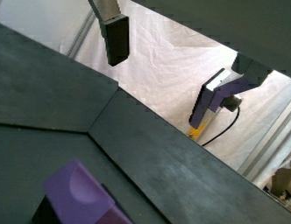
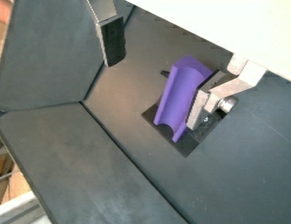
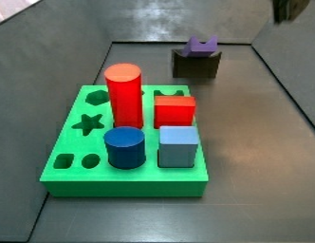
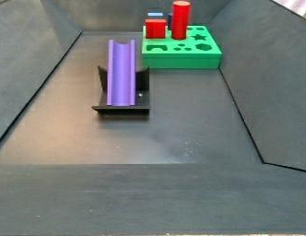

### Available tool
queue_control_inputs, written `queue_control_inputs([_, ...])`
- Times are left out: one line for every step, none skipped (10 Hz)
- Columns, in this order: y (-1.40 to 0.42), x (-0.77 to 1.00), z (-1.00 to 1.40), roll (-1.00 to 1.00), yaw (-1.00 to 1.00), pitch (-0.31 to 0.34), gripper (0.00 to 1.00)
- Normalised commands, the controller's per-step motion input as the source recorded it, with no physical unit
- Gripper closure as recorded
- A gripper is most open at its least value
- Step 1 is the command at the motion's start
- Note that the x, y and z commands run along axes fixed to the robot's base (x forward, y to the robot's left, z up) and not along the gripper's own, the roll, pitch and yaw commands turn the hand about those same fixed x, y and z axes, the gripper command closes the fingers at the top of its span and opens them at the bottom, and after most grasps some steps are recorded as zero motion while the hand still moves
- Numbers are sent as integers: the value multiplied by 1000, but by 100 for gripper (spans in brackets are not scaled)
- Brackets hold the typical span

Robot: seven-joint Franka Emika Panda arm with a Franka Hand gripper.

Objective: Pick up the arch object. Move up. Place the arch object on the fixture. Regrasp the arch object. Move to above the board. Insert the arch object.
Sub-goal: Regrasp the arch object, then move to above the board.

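The purple arch object (image 4: 120, 72) lies lengthwise on the dark fixture (image 4: 120, 110), groove side up, with nothing gripping it. It also shows in a side view (image 3: 201, 44) on top of the fixture (image 3: 194, 65), behind the green board (image 3: 84, 171). My gripper (image 2: 159, 87) is open and empty, raised well above the arch object (image 2: 177, 92). The arch object is seen below, close to one finger (image 2: 216, 98), and the other finger (image 2: 110, 39) is far from it. In a wrist view the arch object (image 1: 78, 197) sits away from the gripper (image 1: 159, 92).
The green board (image 4: 181, 57) carries a red cylinder (image 3: 123, 93), a red cube (image 3: 175, 110), a blue cylinder (image 3: 124, 148) and a light blue cube (image 3: 179, 146). Dark sloping walls (image 4: 32, 83) ring the floor.
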Motion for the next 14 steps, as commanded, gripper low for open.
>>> queue_control_inputs([38,53,-1000,107,68,-115,0])
queue_control_inputs([39,56,-1000,84,41,-120,0])
queue_control_inputs([37,63,-1000,62,6,-124,0])
queue_control_inputs([37,64,-1000,61,-10,-119,0])
queue_control_inputs([32,64,-1000,59,-35,-103,0])
queue_control_inputs([30,71,-1000,55,-48,-93,0])
queue_control_inputs([25,68,-904,53,-56,-75,0])
queue_control_inputs([17,60,-728,54,-61,-55,0])
queue_control_inputs([9,53,-499,52,-59,-27,0])
queue_control_inputs([3,55,-331,50,-49,-9,0])
queue_control_inputs([0,0,0,0,0,0,100])
queue_control_inputs([-72,161,1000,-309,-293,136,100])
queue_control_inputs([-71,159,1000,-306,-275,143,100])
queue_control_inputs([-65,150,1000,-282,-202,180,100])
